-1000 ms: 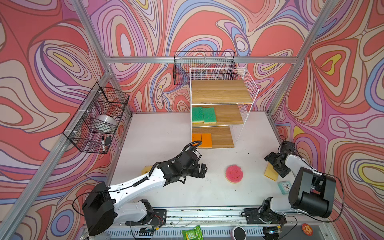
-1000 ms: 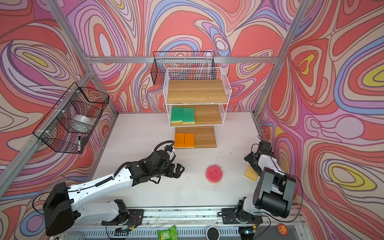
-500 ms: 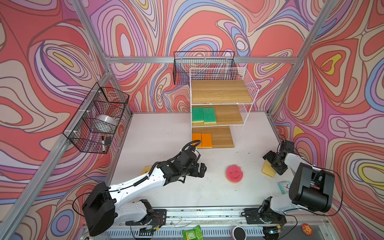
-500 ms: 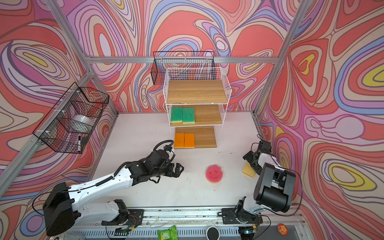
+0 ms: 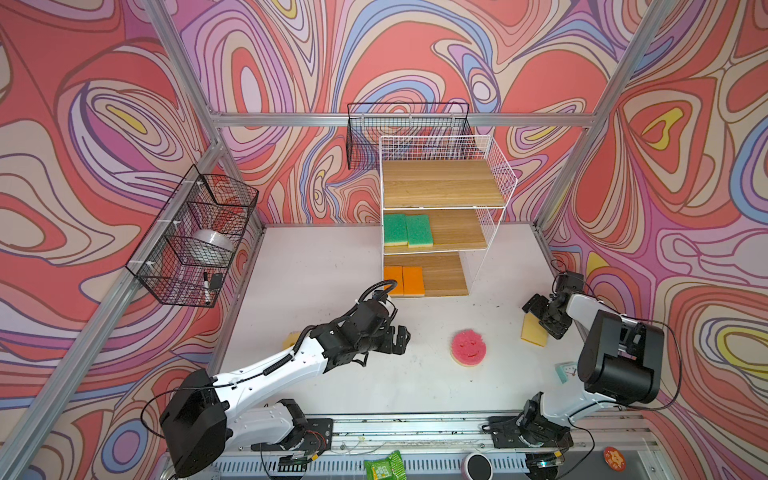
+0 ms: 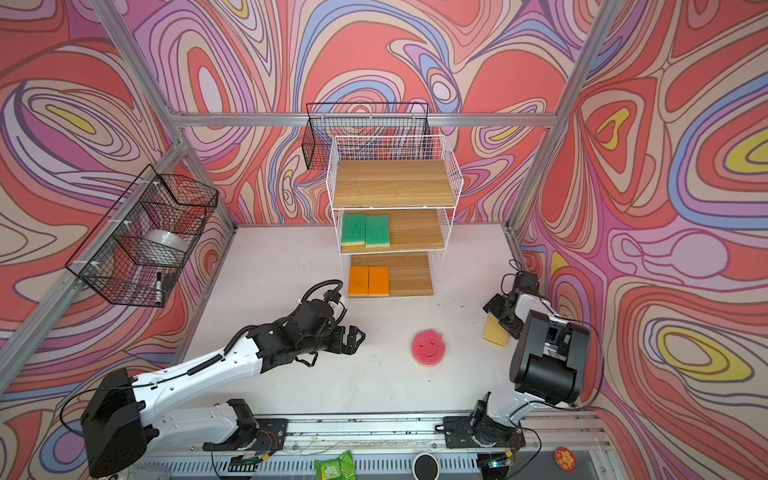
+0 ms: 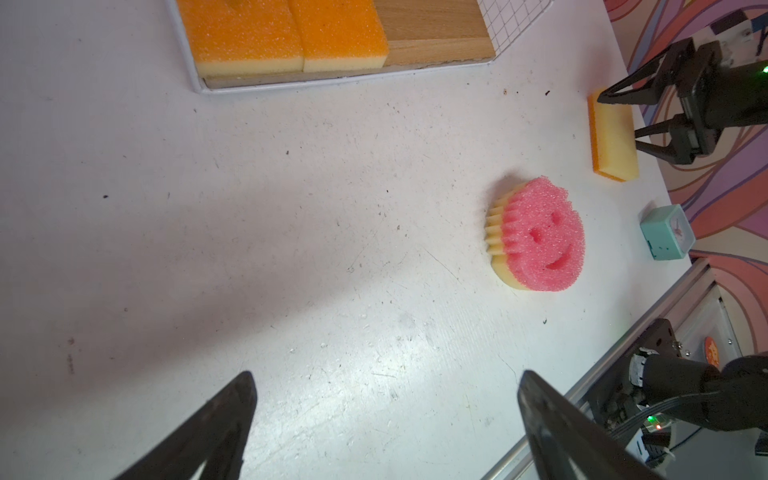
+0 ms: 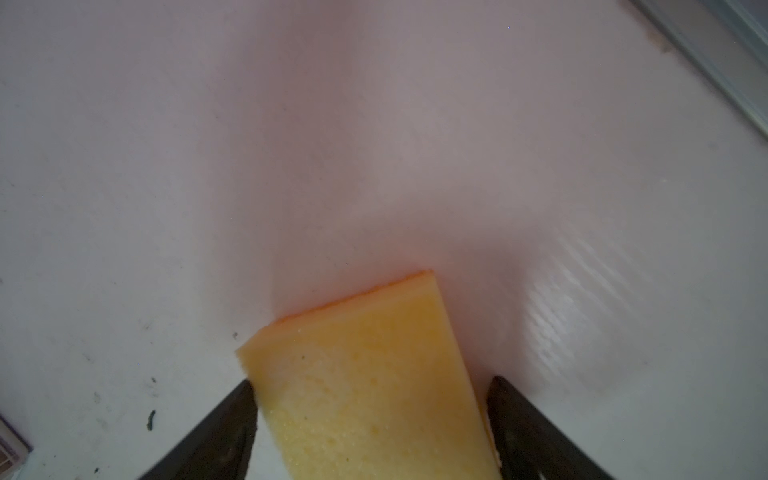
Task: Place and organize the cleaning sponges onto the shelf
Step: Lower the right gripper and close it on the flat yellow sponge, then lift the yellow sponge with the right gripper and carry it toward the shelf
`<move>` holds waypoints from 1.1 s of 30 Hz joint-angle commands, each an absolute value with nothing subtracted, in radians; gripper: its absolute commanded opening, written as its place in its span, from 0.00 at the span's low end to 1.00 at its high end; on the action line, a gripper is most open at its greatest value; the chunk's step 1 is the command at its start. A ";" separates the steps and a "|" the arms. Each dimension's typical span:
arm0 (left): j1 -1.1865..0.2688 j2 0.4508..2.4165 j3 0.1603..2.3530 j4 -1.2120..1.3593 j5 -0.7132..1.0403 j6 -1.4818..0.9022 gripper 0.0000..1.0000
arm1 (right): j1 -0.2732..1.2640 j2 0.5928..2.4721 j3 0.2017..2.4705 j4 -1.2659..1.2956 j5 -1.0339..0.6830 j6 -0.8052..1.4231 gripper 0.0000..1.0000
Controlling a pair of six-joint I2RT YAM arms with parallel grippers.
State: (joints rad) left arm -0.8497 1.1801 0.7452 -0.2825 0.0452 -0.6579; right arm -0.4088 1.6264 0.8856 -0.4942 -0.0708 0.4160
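Observation:
The white wire shelf [image 5: 442, 183] stands at the back. Two green sponges [image 5: 407, 229] lie on its middle board, two orange ones [image 5: 403, 280] on the bottom board. A round pink smiley sponge [image 5: 468, 348] [image 7: 540, 237] lies on the table. My left gripper [image 5: 401, 338] [image 7: 384, 378] hovers open and empty to its left. My right gripper [image 5: 540, 320] [image 8: 372, 382] is shut on a yellow sponge [image 5: 534, 332] [image 8: 365, 374] with an orange underside, near the right wall. A yellow sponge corner [image 5: 291, 338] peeks out behind the left arm.
Black wire baskets hang on the left wall [image 5: 195, 237] and behind the shelf [image 5: 407, 129]. A small teal clock [image 5: 566, 370] sits at the right front by the right arm. A green packet [image 5: 384, 467] lies beyond the front rail.
My right gripper has narrowed onto the yellow sponge, and sponge and gripper have shifted slightly toward the back left. The left arm has barely moved.

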 commanded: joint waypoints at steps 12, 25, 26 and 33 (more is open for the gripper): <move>-0.777 1.154 0.626 -0.126 0.143 -0.654 1.00 | -0.340 1.758 0.894 -0.620 -0.060 0.383 0.93; -0.742 1.198 0.617 -0.066 0.206 -0.646 1.00 | -0.304 1.766 1.015 -0.750 -0.030 0.298 0.96; -0.742 1.200 0.617 -0.065 0.209 -0.645 1.00 | -0.304 1.766 1.020 -0.750 -0.034 0.296 0.94; -0.739 1.216 0.617 -0.050 0.218 -0.647 1.00 | -0.297 1.779 0.992 -0.721 -0.064 0.305 0.81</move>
State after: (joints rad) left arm -0.7456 1.2011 0.6266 -0.0769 0.2070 -0.6548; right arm -0.3065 1.7447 1.0359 -0.7025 0.0189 0.2955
